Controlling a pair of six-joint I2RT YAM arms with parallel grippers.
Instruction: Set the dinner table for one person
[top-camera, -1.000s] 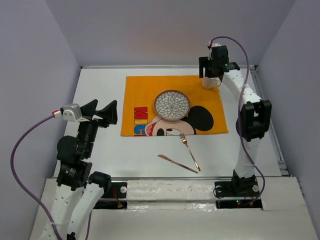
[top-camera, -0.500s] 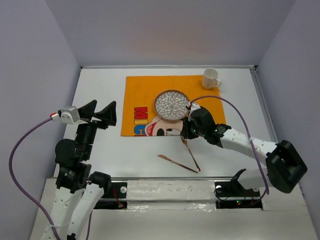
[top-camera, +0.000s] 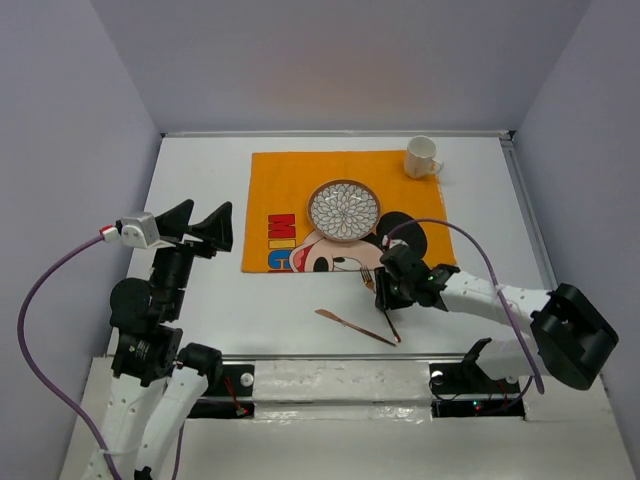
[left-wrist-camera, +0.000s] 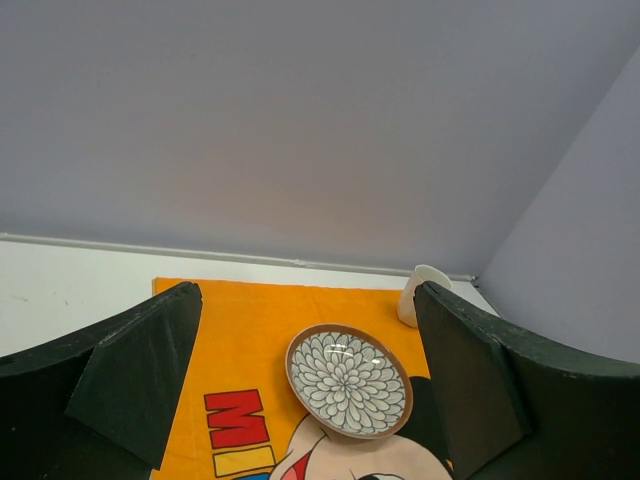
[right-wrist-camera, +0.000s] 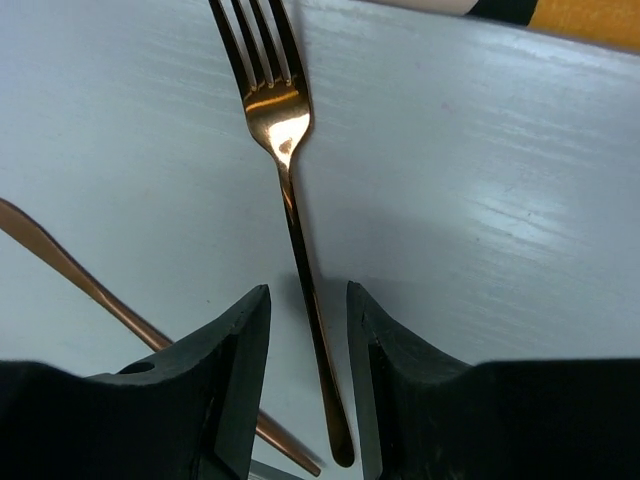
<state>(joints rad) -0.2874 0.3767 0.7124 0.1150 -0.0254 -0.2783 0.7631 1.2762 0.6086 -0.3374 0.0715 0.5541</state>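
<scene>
The white dinner table (top-camera: 200, 190) carries an orange Mickey Mouse mat (top-camera: 280, 190) with a patterned plate (top-camera: 344, 209) on it. A white mug (top-camera: 422, 157) stands at the mat's back right corner. A copper fork (top-camera: 372, 281) and a copper knife (top-camera: 355, 327) lie on the bare table in front of the mat. My right gripper (top-camera: 385, 296) is low over the fork. In the right wrist view its fingers (right-wrist-camera: 308, 310) straddle the fork's handle (right-wrist-camera: 300, 250) with a narrow gap on each side. My left gripper (top-camera: 205, 222) is open and empty, raised at the left.
In the left wrist view the plate (left-wrist-camera: 348, 380), mug (left-wrist-camera: 415, 295) and mat (left-wrist-camera: 240, 340) lie ahead. The knife (right-wrist-camera: 80, 280) lies just left of the right fingers. Grey walls enclose the table on three sides.
My right arm left the mug at the back right and swung to the front. It came down over the fork's handle. The left arm has not moved.
</scene>
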